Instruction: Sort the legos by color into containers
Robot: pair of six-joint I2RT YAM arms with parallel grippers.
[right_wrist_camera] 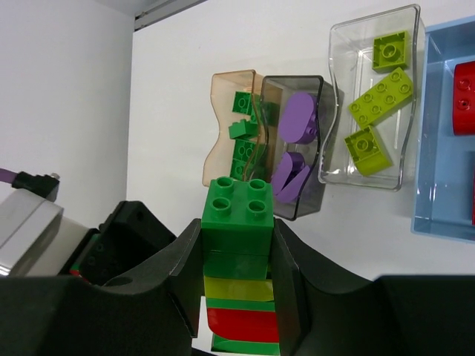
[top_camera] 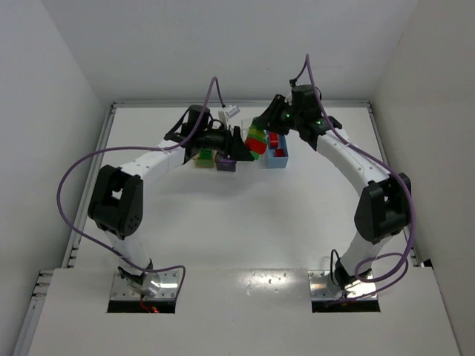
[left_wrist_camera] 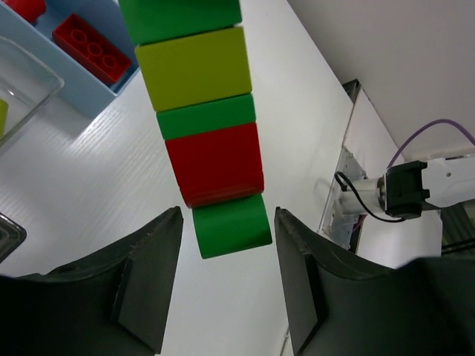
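My right gripper (right_wrist_camera: 237,230) is shut on a stack of legos (right_wrist_camera: 237,211) held above the table: dark green, lime and red bricks stuck together. My left gripper (left_wrist_camera: 228,215) is open, its jaws on either side of the stack's end green brick (left_wrist_camera: 230,226) with a gap on each side. The containers stand in a row: a tan bin (right_wrist_camera: 223,126) with dark green bricks, a dark grey bin (right_wrist_camera: 304,200) with purple pieces (right_wrist_camera: 297,119), a clear bin (right_wrist_camera: 352,44) with lime bricks (right_wrist_camera: 378,96), and a light blue bin (right_wrist_camera: 427,148) with red bricks (right_wrist_camera: 464,85).
In the top view both grippers meet over the bins near the table's far edge, with the stack (top_camera: 256,137) between them and the blue bin (top_camera: 280,157) just right of it. White walls enclose the table on three sides. Purple cables loop from both arms.
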